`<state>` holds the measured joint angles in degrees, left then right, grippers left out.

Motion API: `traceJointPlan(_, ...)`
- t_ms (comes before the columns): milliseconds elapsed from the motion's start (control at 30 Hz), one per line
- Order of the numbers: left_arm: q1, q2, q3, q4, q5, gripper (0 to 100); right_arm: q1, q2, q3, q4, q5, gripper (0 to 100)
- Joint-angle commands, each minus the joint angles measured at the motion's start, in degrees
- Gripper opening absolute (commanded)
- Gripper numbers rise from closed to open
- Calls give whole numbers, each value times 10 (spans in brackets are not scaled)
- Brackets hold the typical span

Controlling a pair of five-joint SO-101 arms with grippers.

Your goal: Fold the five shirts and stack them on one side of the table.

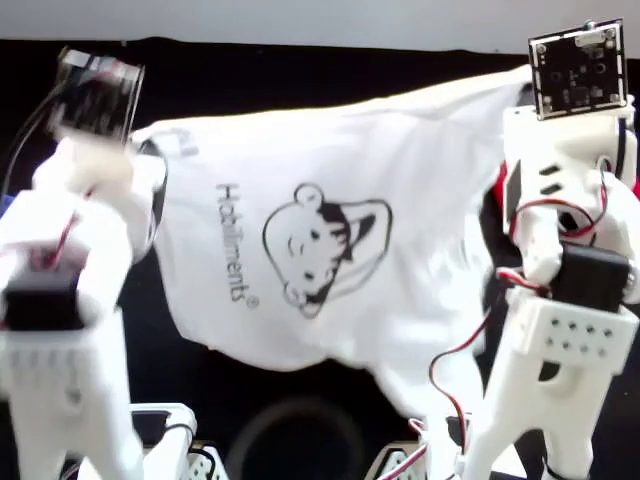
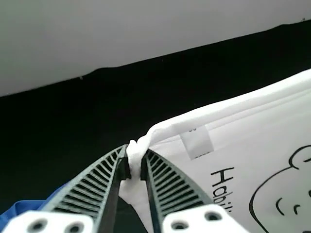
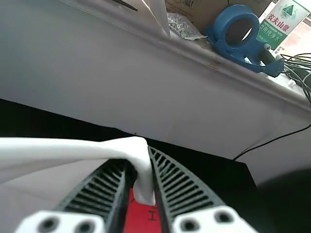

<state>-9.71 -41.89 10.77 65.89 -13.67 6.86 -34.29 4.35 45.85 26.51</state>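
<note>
A white shirt point(image 1: 330, 250) with a cartoon face printed on it hung in the air above the black table point(image 1: 250, 60), stretched sideways between the two arms. It was held by its upper edge, one end in each gripper, so that the cloth dropped as a fairly flat sheet. That hold probably served to spread the shirt before laying it down for folding.

The left gripper point(image 2: 134, 167) was closed almost fully, its ribbed jaws pinching a small bunch of white hem near the sewn-in label point(image 2: 197, 143). The right gripper point(image 3: 141, 179) was closed just as tightly on a fold of the same white edge, which ran away from it in a taut band.

The high view showed the whole hanging shirt, its sagging lower edge, and the left arm point(image 1: 70, 300) and right arm point(image 1: 560, 300) standing at either end. The wrist views showed what that view hid: how each pinch sat on the cloth. The left wrist view added a patch of blue cloth point(image 2: 19, 208) beneath the gripper. The right wrist view added something red point(image 3: 141, 213) below its jaws and a blue ring-shaped object point(image 3: 238, 29) on a ledge behind the table.
</note>
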Motion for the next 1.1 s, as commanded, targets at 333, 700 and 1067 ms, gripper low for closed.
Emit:
traceJointPlan(333,31,413,-422,122,-4,8,-2,234,-145,-45,2,6)
traceJointPlan(700,37,604,-458,129,-4,8,-35,366,-143,75,2,6)
traceJointPlan(1067,40,644,-458,200,-5,8,-39,406,-142,165,1,6)
